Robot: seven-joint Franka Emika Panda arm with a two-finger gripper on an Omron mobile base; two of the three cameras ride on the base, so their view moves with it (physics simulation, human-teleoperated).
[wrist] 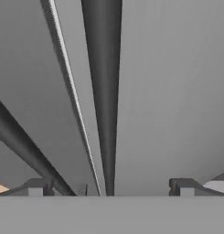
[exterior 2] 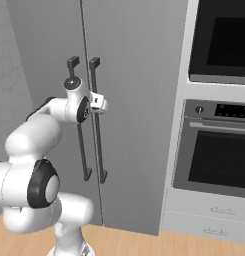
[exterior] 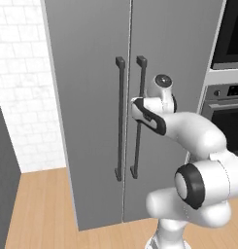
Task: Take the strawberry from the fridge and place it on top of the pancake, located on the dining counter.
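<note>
Strawberry not visible; judged to be inside the fridge (exterior: 91,121), both doors of which are shut. Pancake and dining counter are not in frame.

Gripper (wrist: 109,185) is held at the right door's handle (exterior 2: 98,120), about a third of the way down the bar. In the hand view the dark bar runs straight up the middle between the two fingertips (wrist: 38,186), one to each side, so the jaws are spread and straddling the handle, with nothing pinched yet. The door seam (wrist: 74,105) sits just left of the bar, and the left door's handle (exterior: 119,119) crosses the lower left corner at a slant.

Wrist is turned so the fingers bracket the vertical bar from either side; that alignment is presumably chosen so a close would grip it squarely for a pull. Whether the fingertips are already past the bar or just short of it cannot be told.

Step judged: door opening, early in the task. Oven (exterior 2: 219,150) stands just right of the fridge, so door swing room on that side should be watched.
</note>
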